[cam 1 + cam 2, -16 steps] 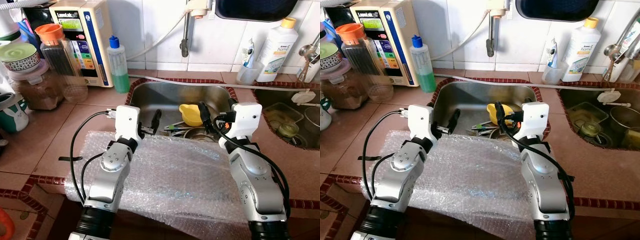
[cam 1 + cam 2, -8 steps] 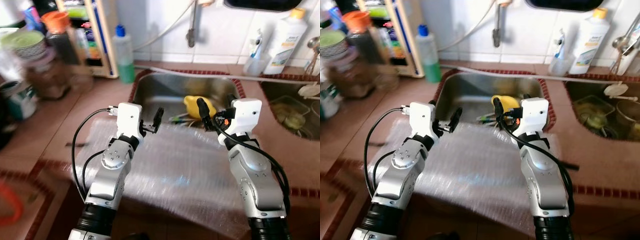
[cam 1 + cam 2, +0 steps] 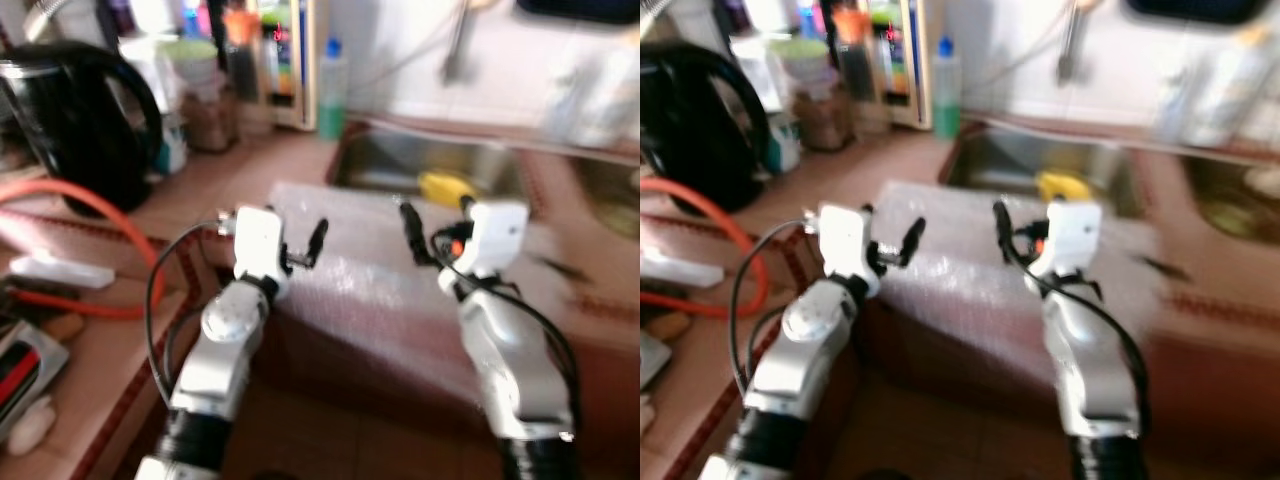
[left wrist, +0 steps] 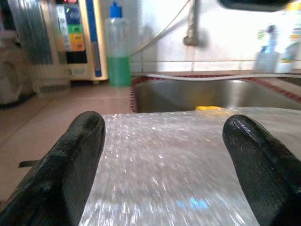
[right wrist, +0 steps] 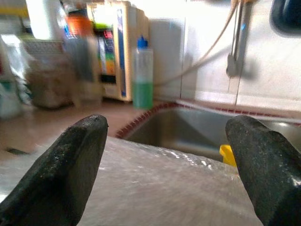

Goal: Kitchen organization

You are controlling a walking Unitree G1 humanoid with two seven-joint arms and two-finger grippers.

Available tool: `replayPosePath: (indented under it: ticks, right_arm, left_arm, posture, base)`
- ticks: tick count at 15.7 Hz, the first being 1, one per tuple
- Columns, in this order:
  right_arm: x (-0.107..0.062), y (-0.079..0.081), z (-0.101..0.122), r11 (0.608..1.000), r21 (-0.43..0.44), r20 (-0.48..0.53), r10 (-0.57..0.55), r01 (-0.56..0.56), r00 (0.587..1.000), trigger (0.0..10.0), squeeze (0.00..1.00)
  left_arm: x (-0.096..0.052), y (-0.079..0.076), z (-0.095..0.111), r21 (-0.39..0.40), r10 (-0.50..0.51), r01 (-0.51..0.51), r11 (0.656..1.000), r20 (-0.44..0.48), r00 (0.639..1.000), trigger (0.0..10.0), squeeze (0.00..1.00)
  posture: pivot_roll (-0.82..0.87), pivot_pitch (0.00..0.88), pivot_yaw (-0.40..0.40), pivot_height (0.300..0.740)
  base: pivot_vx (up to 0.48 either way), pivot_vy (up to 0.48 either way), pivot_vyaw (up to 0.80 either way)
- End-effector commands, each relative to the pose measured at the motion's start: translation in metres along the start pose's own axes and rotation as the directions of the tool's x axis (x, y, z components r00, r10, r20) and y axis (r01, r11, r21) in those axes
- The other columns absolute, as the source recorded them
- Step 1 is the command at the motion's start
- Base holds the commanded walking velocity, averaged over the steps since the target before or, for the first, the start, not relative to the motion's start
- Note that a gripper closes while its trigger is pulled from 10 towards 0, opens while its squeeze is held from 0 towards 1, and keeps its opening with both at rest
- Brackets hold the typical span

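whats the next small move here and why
Probably pause and let the head view settle: both eye views are blurred. Both grippers are open and hold nothing, the left gripper and right gripper above the bubble wrap near the sink. Then lower one onto the wrap's edge.

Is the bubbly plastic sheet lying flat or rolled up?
Spread flat. The clear bubble-wrap sheet lies open over the counter edge before the steel sink, under the open left gripper.

Bubble wrap (image 3: 400, 290) on counter (image 3: 250, 180), sink (image 3: 440, 170) behind, kettle (image 3: 85, 120) left.
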State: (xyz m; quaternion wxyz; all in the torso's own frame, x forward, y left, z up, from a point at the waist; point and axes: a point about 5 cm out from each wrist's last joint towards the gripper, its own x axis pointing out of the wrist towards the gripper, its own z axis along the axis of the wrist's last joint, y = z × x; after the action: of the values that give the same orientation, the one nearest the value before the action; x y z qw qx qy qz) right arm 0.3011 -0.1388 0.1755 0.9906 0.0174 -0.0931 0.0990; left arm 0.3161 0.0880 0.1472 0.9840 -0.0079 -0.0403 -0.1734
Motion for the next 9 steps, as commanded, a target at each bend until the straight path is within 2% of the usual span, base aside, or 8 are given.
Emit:
replayPosePath:
  ticks: [1,5,6,9]
  right_arm:
    - [0.0011,-0.0023,0.0046,1.000,-0.005,0.013,-0.011,0.011,1.000,10.0,0.00]
    - [0.0006,-0.0018,0.0030,1.000,-0.003,0.007,-0.005,0.005,1.000,10.0,0.00]
    - [0.0016,-0.0015,0.0031,1.000,-0.002,0.008,-0.004,0.004,1.000,10.0,0.00]
    - [0.0019,-0.0003,0.0031,1.000,-0.001,0.009,-0.001,0.001,1.000,10.0,0.00]
  left_arm:
    - [0.0005,0.0016,0.0032,-0.005,0.002,-0.002,1.000,0.011,1.000,10.0,0.00]
    - [-0.0006,0.0041,0.0033,-0.015,0.007,-0.007,1.000,0.012,1.000,10.0,0.00]
    - [-0.0004,0.0042,0.0024,-0.044,0.008,-0.008,0.999,0.011,1.000,10.0,0.00]
    - [-0.0017,0.0044,0.0028,-0.027,0.000,0.000,1.000,0.019,1.000,10.0,0.00]
  posture:
    - [-0.07,0.000,0.060,0.740]
    - [-0.07,0.000,0.055,0.740]
    - [-0.07,0.000,0.054,0.740]
    - [-0.06,0.000,0.053,0.740]
  base:
    - [0.000,0.000,0.00]
    - [0.000,0.000,0.00]
    - [0.000,0.000,0.00]
    - [0.000,0.000,0.00]
